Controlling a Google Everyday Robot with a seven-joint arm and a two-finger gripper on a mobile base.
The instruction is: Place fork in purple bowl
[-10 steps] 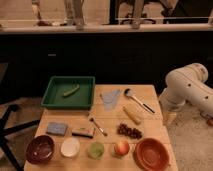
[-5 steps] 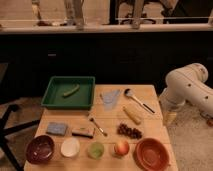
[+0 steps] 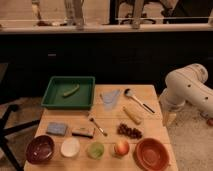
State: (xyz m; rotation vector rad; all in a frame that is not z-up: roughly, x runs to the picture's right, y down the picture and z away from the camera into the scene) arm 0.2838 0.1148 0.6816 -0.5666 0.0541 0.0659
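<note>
The fork [image 3: 98, 126] is a slim silvery utensil lying flat near the middle of the wooden table [image 3: 150, 122]. The purple bowl [image 3: 40, 148] sits at the table's front left corner and looks empty. My white arm [image 3: 186, 89] shows, bent beside the table's right edge, well away from the fork and the bowl. My gripper is open.
A green tray [image 3: 56, 97] holding a green item sits back left. A black-handled spoon [image 3: 138, 100], a flat pale blue item [image 3: 110, 98], a yellow item [image 3: 132, 114] and grapes [image 3: 130, 131] lie mid-right. A white bowl [image 3: 70, 147], green cup [image 3: 95, 149], fruit [image 3: 121, 148] and orange-red bowl [image 3: 151, 153] line the front.
</note>
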